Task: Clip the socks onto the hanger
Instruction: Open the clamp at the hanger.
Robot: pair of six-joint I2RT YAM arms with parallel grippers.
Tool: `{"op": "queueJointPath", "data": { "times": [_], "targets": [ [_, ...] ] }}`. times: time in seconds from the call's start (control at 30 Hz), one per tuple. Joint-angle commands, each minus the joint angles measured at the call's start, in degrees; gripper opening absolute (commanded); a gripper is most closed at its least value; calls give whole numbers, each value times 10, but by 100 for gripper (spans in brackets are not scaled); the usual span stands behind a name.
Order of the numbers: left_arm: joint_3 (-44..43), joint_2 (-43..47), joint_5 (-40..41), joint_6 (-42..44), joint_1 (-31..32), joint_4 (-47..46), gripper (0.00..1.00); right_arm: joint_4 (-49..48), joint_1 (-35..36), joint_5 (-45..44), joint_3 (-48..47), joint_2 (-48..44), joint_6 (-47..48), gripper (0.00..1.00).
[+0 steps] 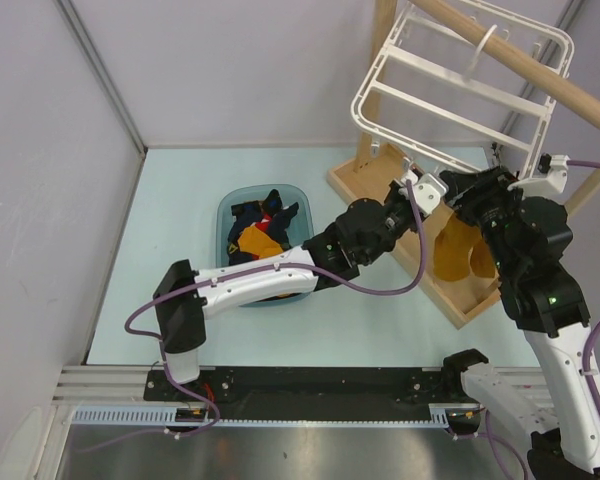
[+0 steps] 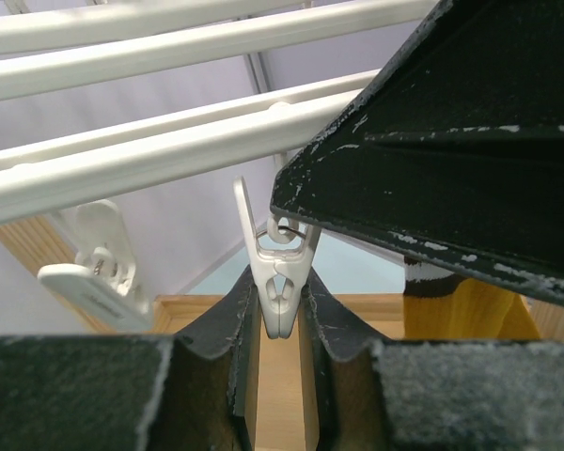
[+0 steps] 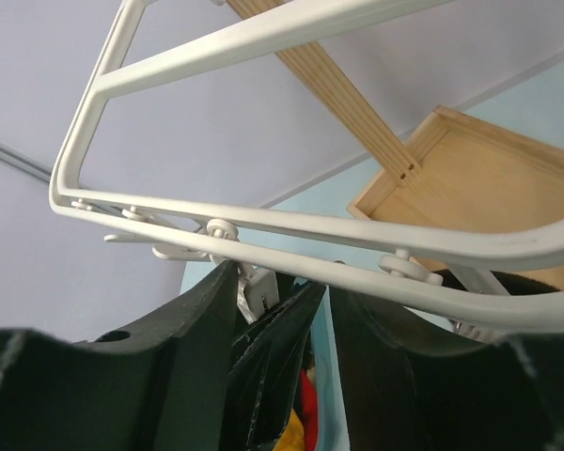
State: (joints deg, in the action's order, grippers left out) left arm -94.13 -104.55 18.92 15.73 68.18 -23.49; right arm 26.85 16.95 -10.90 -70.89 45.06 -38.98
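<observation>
The white hanger (image 1: 450,118) hangs tilted from a wooden rod at the back right. Its bars cross the left wrist view (image 2: 169,155) and the right wrist view (image 3: 302,264). My left gripper (image 1: 425,185) is raised under its near rail, shut on a dangling white clip (image 2: 280,282) whose tip looks closed. My right gripper (image 1: 462,192) is right beside it, open, with the left fingers and the clip (image 3: 263,293) between its own fingers. A mustard sock (image 1: 455,255) with a dark, white-striped cuff (image 2: 470,305) hangs below the right gripper. What holds it is hidden.
A blue basin (image 1: 230,215) on the table's middle holds navy, red and mustard socks. The wooden rack's base tray (image 1: 345,180) and round rod (image 1: 540,75) stand at the right. Another clip (image 2: 94,272) hangs left of the gripped one.
</observation>
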Motion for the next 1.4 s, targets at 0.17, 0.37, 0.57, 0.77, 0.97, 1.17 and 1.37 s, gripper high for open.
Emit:
{"op": "queueJointPath", "data": {
  "times": [0.17,0.37,0.57,0.77,0.97,1.17,1.37],
  "targets": [
    [3,18,39,67,21,-30,0,-7,15,-49,-14,3,-4,31],
    [12,27,43,61,22,-30,20,-4,18,-44,-14,2,7,10],
    [60,71,-11,47,21,-22,47,-4,19,-33,-14,2,52,0],
    [112,122,-165,-43,-15,-8,62,-27,15,-4,-13,1,119,0],
    [84,110,-279,-82,-53,18,65,-49,5,54,-12,1,150,0],
    [41,74,-328,-119,-83,26,64,-59,-4,95,-13,0,174,0],
    [-11,39,-353,-130,-96,34,61,-62,-13,128,-13,2,186,0]
  ]
}}
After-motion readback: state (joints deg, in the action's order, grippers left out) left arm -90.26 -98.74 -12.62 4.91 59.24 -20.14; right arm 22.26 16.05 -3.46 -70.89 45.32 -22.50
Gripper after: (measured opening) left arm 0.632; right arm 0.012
